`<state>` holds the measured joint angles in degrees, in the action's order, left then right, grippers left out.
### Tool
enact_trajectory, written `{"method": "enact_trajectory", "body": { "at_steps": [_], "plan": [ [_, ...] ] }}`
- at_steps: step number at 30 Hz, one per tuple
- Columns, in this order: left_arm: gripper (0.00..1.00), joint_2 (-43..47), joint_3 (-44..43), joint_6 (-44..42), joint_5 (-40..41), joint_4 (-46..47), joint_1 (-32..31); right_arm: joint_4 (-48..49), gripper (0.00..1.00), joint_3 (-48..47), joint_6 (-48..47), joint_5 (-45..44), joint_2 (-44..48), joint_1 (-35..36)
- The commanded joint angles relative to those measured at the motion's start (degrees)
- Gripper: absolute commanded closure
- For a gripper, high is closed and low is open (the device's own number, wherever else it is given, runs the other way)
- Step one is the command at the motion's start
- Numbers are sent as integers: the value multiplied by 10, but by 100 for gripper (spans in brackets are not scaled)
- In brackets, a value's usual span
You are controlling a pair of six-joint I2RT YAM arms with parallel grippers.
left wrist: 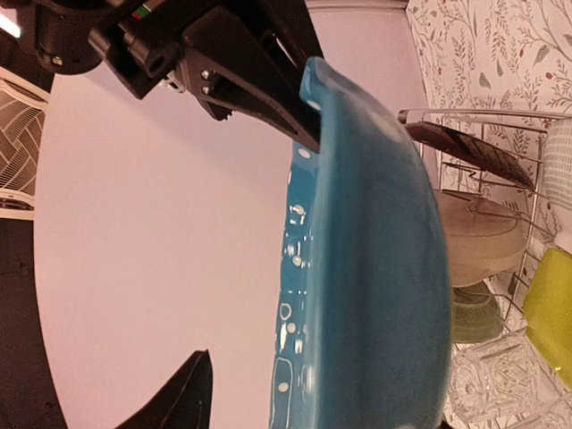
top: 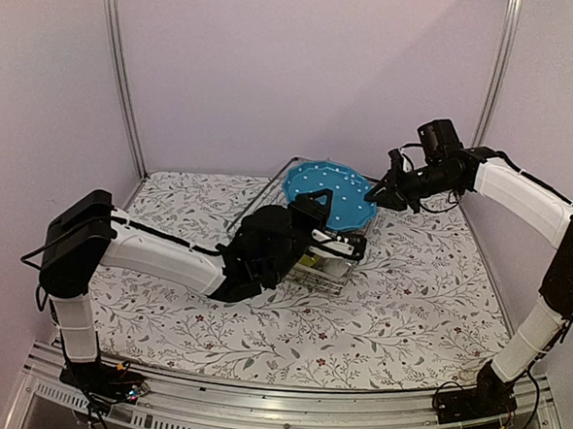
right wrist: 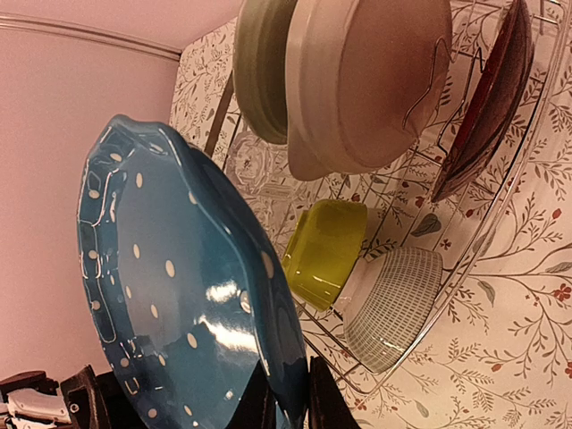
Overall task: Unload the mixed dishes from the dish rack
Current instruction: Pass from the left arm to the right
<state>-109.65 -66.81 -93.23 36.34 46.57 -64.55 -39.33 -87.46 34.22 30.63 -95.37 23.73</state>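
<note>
The blue white-dotted plate [top: 329, 191] is held up over the back of the dish rack [top: 327, 279]. My right gripper [top: 375, 195] is shut on its right rim; in the right wrist view its fingers [right wrist: 323, 399] pinch the plate's lower edge [right wrist: 179, 295]. My left gripper [left wrist: 304, 413] is open beside the plate's edge [left wrist: 375, 250], one finger [left wrist: 183, 398] clear of it. In the rack stand a pale green plate [right wrist: 259, 63], a white plate [right wrist: 366, 80], a dark red plate [right wrist: 487, 98], a yellow-green bowl [right wrist: 331, 250], a pale gridded bowl [right wrist: 393, 304] and a clear glass [right wrist: 255, 165].
The left arm [top: 167, 256] lies across the flowered tablecloth [top: 407, 309] and covers much of the rack in the top view. Pale walls and metal posts [top: 120, 68] close in the back and sides.
</note>
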Motion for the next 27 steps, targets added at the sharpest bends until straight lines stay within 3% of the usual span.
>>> {"method": "enact_trajectory", "body": {
  "at_steps": [1, 8, 21, 27],
  "plan": [
    [43, 11, -25, 8, 3, 63, 3, 55, 100, 14, 20, 45, 37, -7],
    [27, 12, -18, 21, 0, 45, 4, 64, 100, 15, 28, 48, 46, -9],
    [18, 36, -2, 77, -15, -44, 4, 73, 100, 14, 41, 52, 66, -29],
    [6, 43, 4, 91, -16, -46, 3, 75, 100, 22, 44, 50, 78, -59]
  ]
}}
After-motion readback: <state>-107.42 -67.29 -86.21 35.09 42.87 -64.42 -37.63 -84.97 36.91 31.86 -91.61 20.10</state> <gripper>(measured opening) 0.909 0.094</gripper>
